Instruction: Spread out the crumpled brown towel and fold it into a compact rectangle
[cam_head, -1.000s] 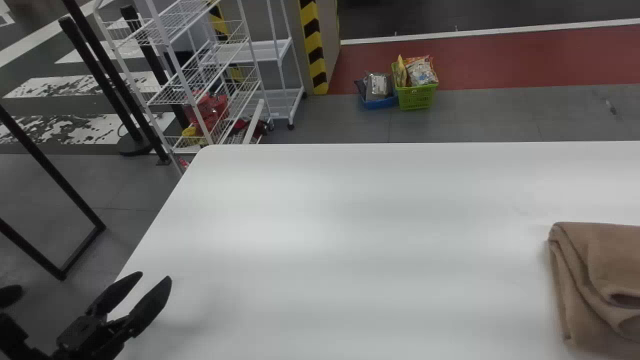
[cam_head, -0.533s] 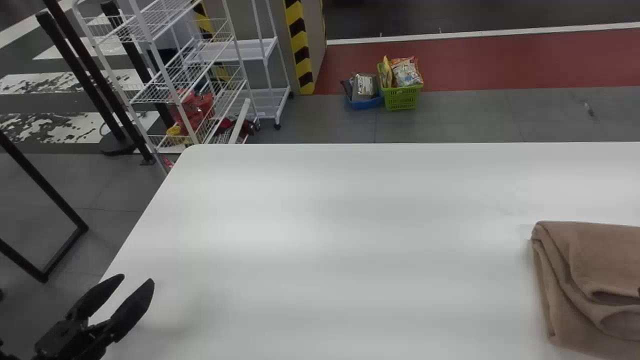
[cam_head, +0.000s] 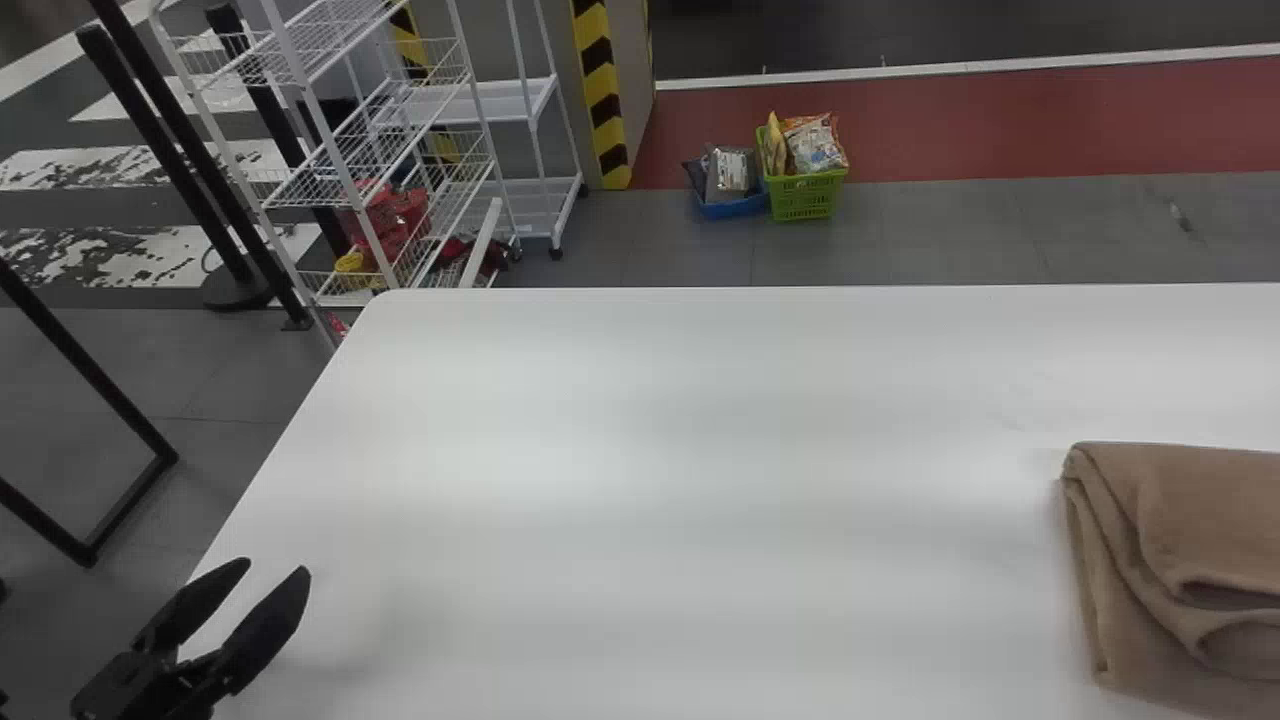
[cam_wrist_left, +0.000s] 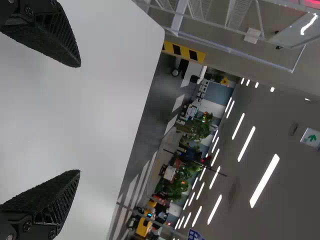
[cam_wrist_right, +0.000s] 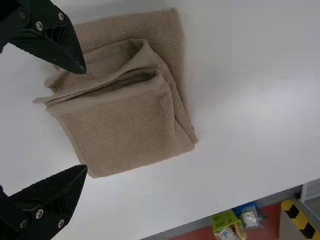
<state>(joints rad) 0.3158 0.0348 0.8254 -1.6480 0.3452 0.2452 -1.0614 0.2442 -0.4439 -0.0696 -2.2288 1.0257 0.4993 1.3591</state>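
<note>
Lying folded in uneven layers on the white table (cam_head: 700, 450), toward the robot's right: brown towel (cam_head: 1180, 570). Right gripper (cam_wrist_right: 86, 119) near it, fingers spread wide, one overlapping the cloth in the wrist view; can't tell if touching. Left gripper (cam_head: 278, 565) at the table's left side, fingers apart, well away from towel.

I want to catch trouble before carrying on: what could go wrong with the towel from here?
The towel lies in uneven, stacked layers, so the open right end effector might pinch only the top ones and pull the fold apart. Loose edges stick out at one side and could get snagged or bunched. The left end effector is near the table's left edge, far from the towel, so it probably couldn't steady it quickly.
</note>
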